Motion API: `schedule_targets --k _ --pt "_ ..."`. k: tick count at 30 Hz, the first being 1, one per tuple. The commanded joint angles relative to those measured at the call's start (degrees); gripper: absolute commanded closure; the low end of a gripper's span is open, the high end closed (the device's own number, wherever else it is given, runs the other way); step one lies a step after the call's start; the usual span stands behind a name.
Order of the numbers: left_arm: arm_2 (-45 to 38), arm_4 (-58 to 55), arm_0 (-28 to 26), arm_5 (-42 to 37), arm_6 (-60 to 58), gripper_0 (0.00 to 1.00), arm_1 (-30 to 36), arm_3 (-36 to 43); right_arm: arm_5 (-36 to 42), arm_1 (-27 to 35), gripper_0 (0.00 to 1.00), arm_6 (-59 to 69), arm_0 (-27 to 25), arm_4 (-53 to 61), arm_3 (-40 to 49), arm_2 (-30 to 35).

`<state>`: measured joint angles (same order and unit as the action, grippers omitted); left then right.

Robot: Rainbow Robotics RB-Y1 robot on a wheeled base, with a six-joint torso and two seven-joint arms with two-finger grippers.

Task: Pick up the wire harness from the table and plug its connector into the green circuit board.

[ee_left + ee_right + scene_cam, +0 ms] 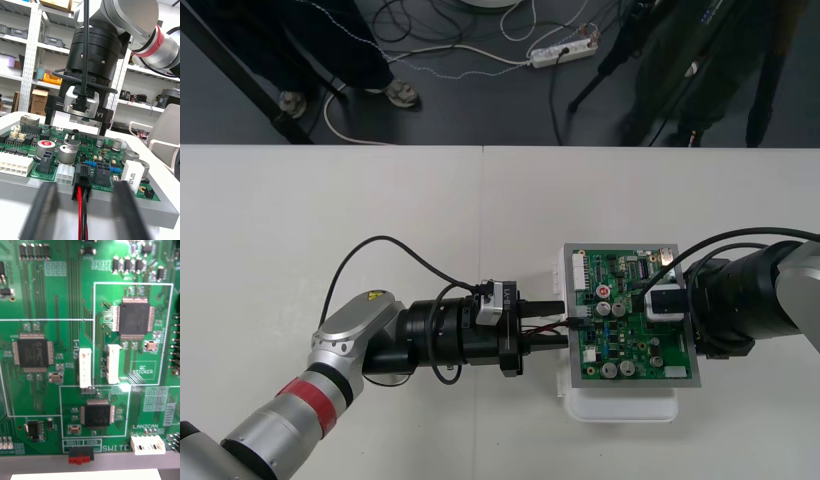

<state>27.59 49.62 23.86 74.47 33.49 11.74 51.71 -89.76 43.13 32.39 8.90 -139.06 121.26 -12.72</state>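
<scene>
The green circuit board (630, 330) on its white base (620, 405) lies right of the table's middle. A small black plug (82, 180) sits in a socket at the board's near-left edge, with red and black wires (81, 213) trailing back from it. My left gripper (563, 322) is at that edge, open. Its fingers (43, 210) stand to either side of the wires without touching them. My right gripper (658, 300) is by the board's right edge, open. Its black fingers (50, 110) reach down, wide apart. The right wrist view looks straight down on the board (56, 315).
Tall capacitors (69, 150) and a white connector block (15, 165) stand on the board close beside the plug. The left arm's black cable (380, 245) loops over the table. The table's far edge (480, 147) borders dark floor strewn with cables.
</scene>
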Motion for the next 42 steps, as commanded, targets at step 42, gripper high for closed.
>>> schedule_targets --k 42 --pt "-16.7 20.2 -4.1 -1.3 -18.0 0.00 16.9 32.8 3.5 18.3 0.00 -1.7 -4.6 66.7 -8.7 22.4"
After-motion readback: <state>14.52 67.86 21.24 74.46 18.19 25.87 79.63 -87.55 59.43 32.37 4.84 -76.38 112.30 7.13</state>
